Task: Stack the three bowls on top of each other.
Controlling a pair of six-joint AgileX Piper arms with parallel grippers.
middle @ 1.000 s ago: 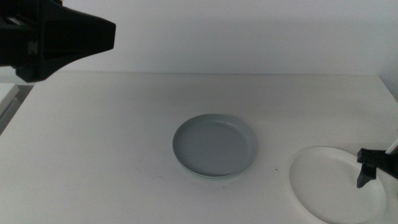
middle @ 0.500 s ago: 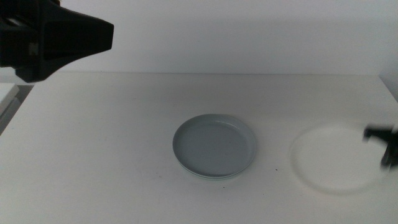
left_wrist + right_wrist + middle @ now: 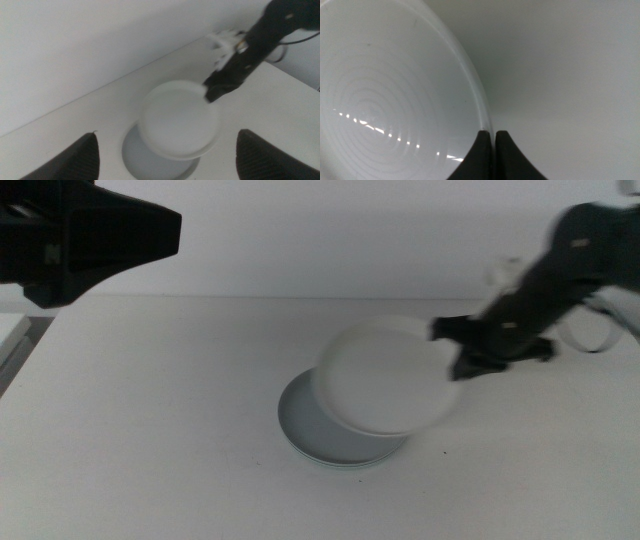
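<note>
Right claw pinches white bowl by rim, bowl overhanging grey bowl on worktop, target below, slightly beyond bowl's far edge. Left claw wide, waiting.

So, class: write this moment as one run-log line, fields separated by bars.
right pincer: shut on white bowl rim | white bowl: held above grey bowl | left pincer: open, waiting over the table
</note>
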